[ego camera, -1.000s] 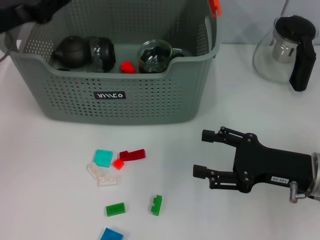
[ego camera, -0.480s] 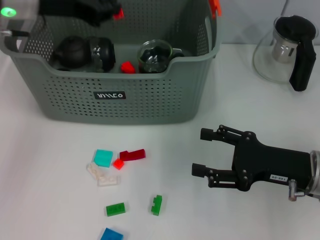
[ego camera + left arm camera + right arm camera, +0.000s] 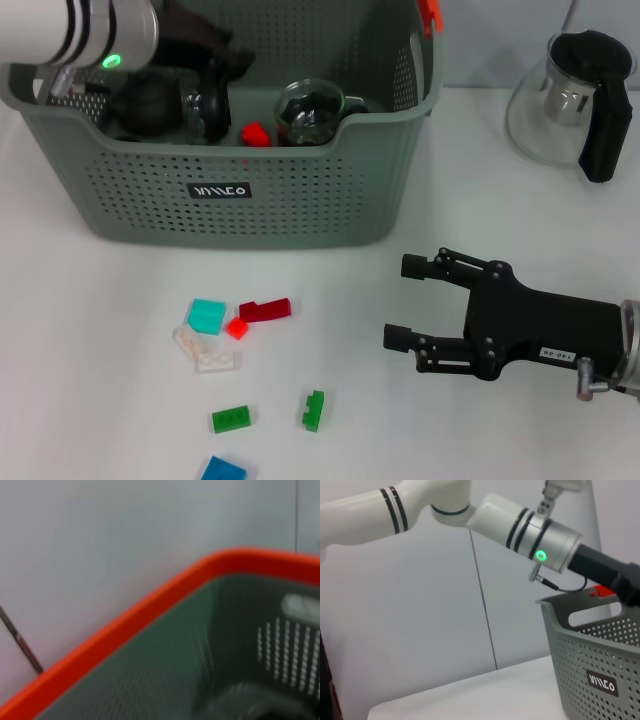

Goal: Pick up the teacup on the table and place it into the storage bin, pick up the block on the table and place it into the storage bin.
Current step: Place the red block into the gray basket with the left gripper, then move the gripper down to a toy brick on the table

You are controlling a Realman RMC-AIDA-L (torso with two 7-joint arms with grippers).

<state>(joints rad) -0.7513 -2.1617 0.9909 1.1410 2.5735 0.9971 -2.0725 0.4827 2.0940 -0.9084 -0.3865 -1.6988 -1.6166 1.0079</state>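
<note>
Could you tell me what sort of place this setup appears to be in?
Probably a robot test bench, not a home: a bare white table against a plain panelled wall, with staged props on it, namely a grey bin, scattered blocks and a glass teapot.

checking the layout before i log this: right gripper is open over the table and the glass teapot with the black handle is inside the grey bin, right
Not quite. The right gripper is open over the table, but the glass teapot with the black handle stands on the table beside the storage bin, not inside it. The head view shows this.
</note>
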